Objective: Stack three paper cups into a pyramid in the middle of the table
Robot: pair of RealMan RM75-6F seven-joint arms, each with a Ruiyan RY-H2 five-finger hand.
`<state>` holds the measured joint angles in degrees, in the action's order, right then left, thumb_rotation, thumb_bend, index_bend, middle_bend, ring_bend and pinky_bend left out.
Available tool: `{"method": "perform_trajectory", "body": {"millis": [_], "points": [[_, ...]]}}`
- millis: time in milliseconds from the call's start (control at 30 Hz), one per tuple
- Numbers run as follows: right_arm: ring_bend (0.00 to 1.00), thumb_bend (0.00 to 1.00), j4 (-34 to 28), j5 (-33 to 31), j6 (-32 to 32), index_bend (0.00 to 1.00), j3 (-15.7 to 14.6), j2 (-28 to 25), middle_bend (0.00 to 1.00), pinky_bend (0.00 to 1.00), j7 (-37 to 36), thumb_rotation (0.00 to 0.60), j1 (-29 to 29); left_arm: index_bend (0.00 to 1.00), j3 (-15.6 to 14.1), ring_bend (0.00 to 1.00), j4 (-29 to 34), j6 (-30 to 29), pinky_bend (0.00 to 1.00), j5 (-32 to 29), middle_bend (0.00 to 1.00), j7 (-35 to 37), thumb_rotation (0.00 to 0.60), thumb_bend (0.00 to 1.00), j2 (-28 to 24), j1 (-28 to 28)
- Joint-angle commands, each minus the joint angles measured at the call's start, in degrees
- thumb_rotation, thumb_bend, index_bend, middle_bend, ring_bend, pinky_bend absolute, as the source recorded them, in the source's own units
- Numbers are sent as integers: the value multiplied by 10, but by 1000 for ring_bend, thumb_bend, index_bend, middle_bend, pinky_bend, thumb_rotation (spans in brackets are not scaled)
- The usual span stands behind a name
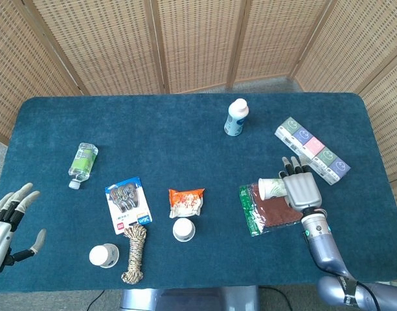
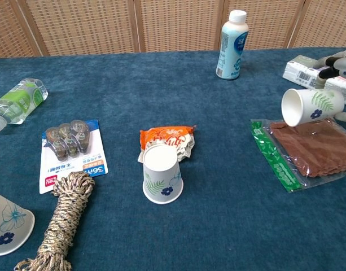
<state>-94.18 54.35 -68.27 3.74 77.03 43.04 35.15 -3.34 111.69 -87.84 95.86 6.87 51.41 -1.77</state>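
Note:
My right hand (image 1: 302,188) (image 2: 341,63) holds a white paper cup (image 1: 271,188) (image 2: 309,106) with leaf and flower print on its side, lifted above the bagged brown cloth, mouth facing left. A second cup (image 1: 183,229) (image 2: 162,175) stands upside down near the table's middle front. A third cup (image 1: 102,255) (image 2: 7,224) stands upside down at the front left. My left hand (image 1: 9,220) hovers open off the table's left edge, holding nothing.
A bagged brown cloth lies under the held cup. An orange packet (image 1: 186,200) (image 2: 168,139), a rope coil (image 1: 135,253) (image 2: 62,215), a blister pack (image 1: 127,204) (image 2: 71,146), a lying green bottle (image 1: 83,162), a white bottle (image 1: 236,118) (image 2: 232,45) and a tissue pack (image 1: 311,149) are spread around.

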Motion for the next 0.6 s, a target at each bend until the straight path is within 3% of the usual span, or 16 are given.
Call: {"method": "perform_trajectory", "body": {"millis": [33, 600], "points": [[0, 378, 13, 7, -7, 430, -8, -3, 0, 36, 26, 600, 0, 81, 0, 0, 2, -1, 0, 0, 0, -2, 369, 506, -1, 0], [0, 377, 113, 91, -67, 423, -30, 33, 0, 36, 107, 600, -16, 81, 0, 0, 9, -2, 0, 0, 0, -10, 368, 506, -4, 2]]}}
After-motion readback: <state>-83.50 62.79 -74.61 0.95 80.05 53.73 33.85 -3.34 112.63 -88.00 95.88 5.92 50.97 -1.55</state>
